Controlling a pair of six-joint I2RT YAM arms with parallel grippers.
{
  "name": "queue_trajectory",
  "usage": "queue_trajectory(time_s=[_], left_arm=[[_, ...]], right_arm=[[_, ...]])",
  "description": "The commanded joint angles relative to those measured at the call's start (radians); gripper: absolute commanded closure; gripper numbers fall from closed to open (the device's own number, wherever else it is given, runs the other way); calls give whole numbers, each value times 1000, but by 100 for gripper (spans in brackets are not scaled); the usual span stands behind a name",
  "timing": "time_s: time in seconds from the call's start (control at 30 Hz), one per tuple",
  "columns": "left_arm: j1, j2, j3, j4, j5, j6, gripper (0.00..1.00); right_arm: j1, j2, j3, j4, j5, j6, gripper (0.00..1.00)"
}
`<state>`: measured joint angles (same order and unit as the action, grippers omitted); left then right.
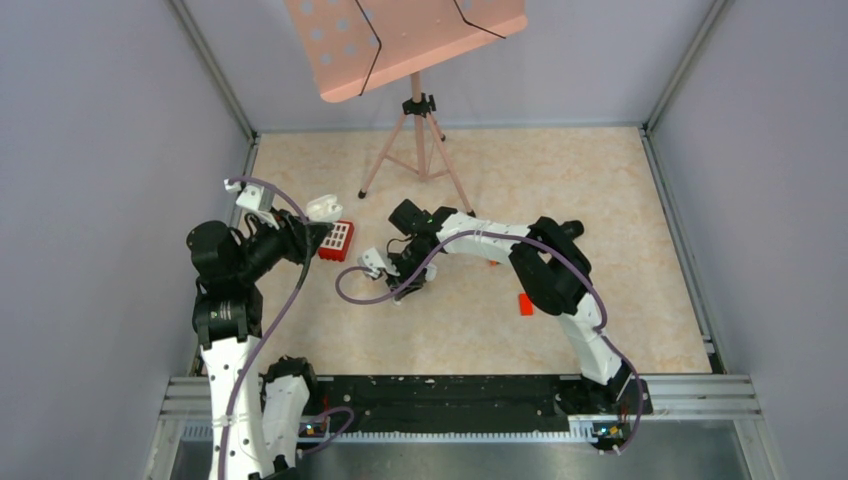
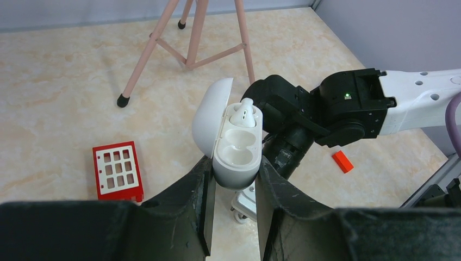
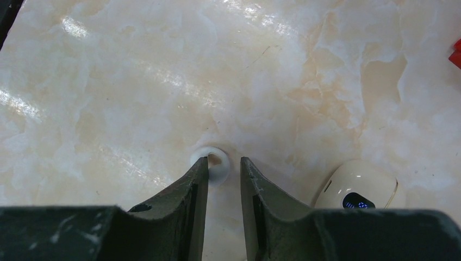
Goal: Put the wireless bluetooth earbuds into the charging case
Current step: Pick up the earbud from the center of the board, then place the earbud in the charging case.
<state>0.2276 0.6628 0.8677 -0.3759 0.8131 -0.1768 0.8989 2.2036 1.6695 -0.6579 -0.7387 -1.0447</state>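
My left gripper is shut on an open white charging case and holds it above the table, lid swung left. One white earbud sits in its far slot; the near slot is empty. In the top view this gripper and the case are at the left. My right gripper is down at the table, its jaws slightly apart around a small white earbud that touches the left finger. In the top view the right gripper is at mid-table.
A second white case with a lit blue display lies just right of the right gripper. A red grid block lies near the left gripper. A small red block lies by the right arm. A pink music stand's tripod stands behind.
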Motion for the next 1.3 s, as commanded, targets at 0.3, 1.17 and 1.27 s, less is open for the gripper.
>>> queue_trajectory(time_s=[0.3,1.17,1.27], left_arm=[[12,-12,-9,39,2,-11,100],[-136,284,-5,499,292,-38,100],[-219,329,-1,578,282,-62,100]], right_arm=[[-5,19,42,-118,-25,-79,76],[-166,-756,-106,184,-42,718,100],[-167,-791,-58,234,41,794,100]])
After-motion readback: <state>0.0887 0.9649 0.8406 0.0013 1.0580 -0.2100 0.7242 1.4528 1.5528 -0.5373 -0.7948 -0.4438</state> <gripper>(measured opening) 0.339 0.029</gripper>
